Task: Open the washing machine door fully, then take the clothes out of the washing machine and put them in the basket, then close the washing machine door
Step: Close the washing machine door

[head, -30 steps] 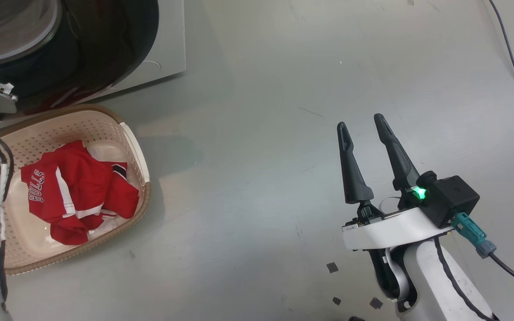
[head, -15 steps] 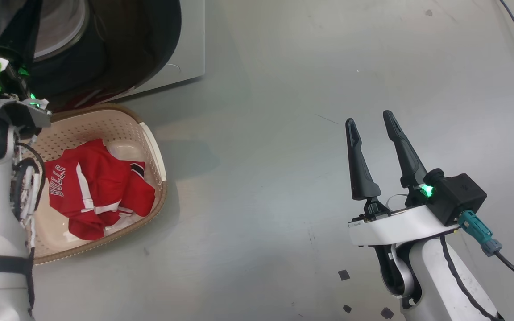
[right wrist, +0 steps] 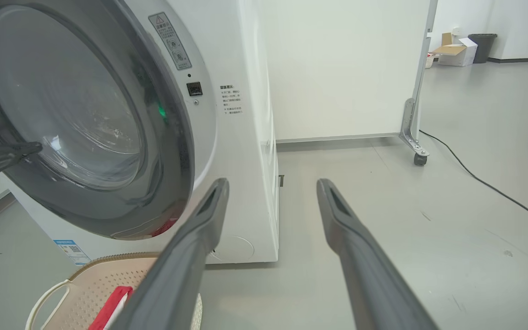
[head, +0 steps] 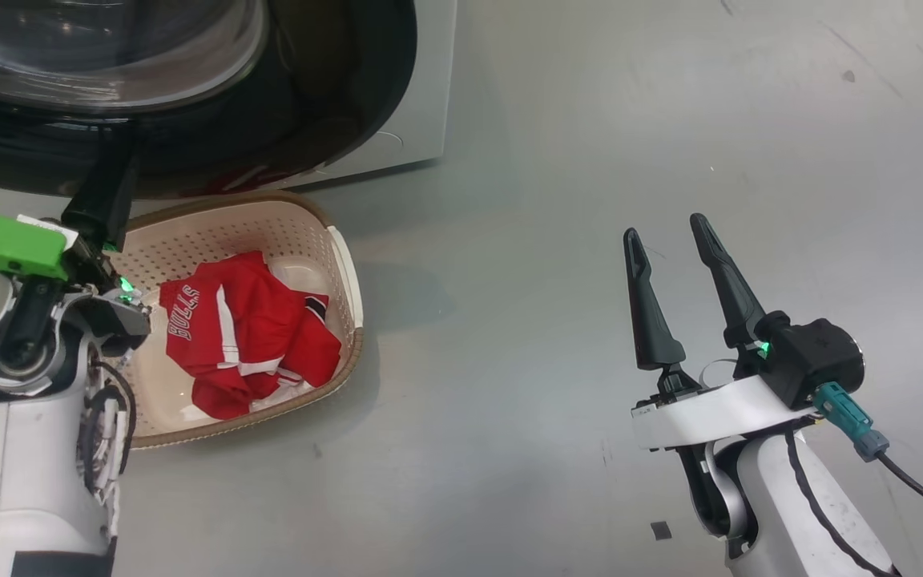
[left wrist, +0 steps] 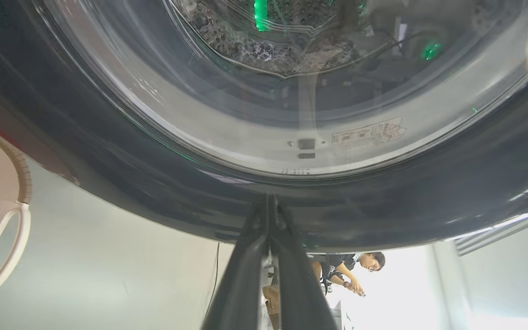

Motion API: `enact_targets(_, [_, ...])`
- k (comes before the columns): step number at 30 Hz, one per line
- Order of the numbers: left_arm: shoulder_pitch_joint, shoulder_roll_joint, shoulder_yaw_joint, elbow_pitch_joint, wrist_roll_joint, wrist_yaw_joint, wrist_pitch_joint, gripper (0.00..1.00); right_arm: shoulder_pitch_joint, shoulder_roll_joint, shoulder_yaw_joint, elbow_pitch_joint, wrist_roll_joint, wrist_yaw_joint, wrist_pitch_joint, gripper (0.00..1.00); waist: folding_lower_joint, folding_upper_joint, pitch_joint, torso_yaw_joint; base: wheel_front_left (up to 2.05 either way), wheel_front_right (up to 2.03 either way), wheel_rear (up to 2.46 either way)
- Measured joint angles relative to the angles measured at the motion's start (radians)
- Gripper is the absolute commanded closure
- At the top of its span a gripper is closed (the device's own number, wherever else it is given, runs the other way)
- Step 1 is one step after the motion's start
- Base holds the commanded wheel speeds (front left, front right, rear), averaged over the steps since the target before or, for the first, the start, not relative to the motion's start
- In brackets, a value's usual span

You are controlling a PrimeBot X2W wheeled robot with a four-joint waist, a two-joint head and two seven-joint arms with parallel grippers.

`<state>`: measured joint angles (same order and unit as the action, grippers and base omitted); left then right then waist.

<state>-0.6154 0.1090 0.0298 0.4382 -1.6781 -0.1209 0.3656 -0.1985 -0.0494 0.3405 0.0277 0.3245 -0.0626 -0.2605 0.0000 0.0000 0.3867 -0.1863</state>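
Two steps looked done: the clothes (head: 245,336) lay in the basket (head: 347,268), at nine o'clock. Left hand (left wrist: 268,201), pressed together, touched the washing machine door (left wrist: 383,206); right hand (head: 670,232) spread, idle. Closing likely needs a steady push.

lab-like room: bare grey floor (right wrist: 429,238), wheeled partition (right wrist: 337,68).
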Motion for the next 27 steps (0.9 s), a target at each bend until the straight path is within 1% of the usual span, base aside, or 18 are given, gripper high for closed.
enact_targets(2, [0.028,-0.013,0.006,-0.025,-0.027,0.0,0.002,1.0,0.004,0.0,-0.004,0.011,-0.007,0.002,0.0,0.0,0.0,0.0,-0.012,0.016,0.0,0.0,0.0])
enact_targets(3, [0.047,-0.017,0.002,-0.035,-0.026,0.0,0.003,1.0,0.006,0.0,-0.006,0.015,-0.01,0.008,0.0,0.0,0.0,0.0,-0.019,0.023,0.0,0.0,0.0])
enact_targets(6, [0.113,-0.031,0.014,-0.063,-0.027,0.0,0.002,1.0,0.012,0.0,-0.009,0.026,-0.011,0.012,0.0,0.0,0.0,0.0,-0.042,0.044,0.0,0.0,0.0])
enact_targets(7, [0.136,-0.033,0.021,-0.078,-0.028,0.0,0.002,1.0,0.017,0.0,-0.009,0.031,-0.012,0.018,0.0,0.0,0.0,0.0,-0.05,0.05,0.0,0.0,0.0])
enact_targets(9, [0.177,-0.035,0.035,-0.108,-0.03,0.0,-0.002,1.0,0.029,0.0,-0.011,0.041,-0.014,0.02,0.0,0.0,0.0,0.0,-0.069,0.06,0.0,0.0,0.0])
enact_targets(21, [0.41,-0.056,0.036,-0.286,-0.02,0.0,-0.014,1.0,0.108,0.0,-0.026,0.066,-0.02,0.031,0.0,0.0,0.0,0.0,-0.178,0.119,0.0,0.0,0.0])
enact_targets(24, [0.451,-0.058,0.035,-0.327,-0.005,0.0,-0.031,0.41,0.122,0.0,-0.032,0.066,-0.023,0.035,0.0,0.0,0.0,0.0,-0.2,0.133,0.0,0.0,0.0])
enact_targets(25, [0.463,-0.058,0.035,-0.342,0.007,0.0,-0.033,0.17,0.127,0.0,-0.033,0.066,-0.025,0.035,0.0,0.0,0.0,0.0,-0.207,0.137,0.0,0.0,0.0])
enact_targets(26, [0.474,-0.06,0.035,-0.356,0.017,0.0,-0.044,0.01,0.131,0.0,-0.035,0.066,-0.026,0.035,0.0,0.0,0.0,0.0,-0.213,0.142,0.0,0.0,0.0])
enact_targets(27, [0.482,-0.061,0.036,-0.37,0.029,0.0,-0.057,0.0,0.135,0.0,-0.036,0.066,-0.027,0.035,0.0,0.0,0.0,0.0,-0.218,0.147,0.0,0.0,0.0])
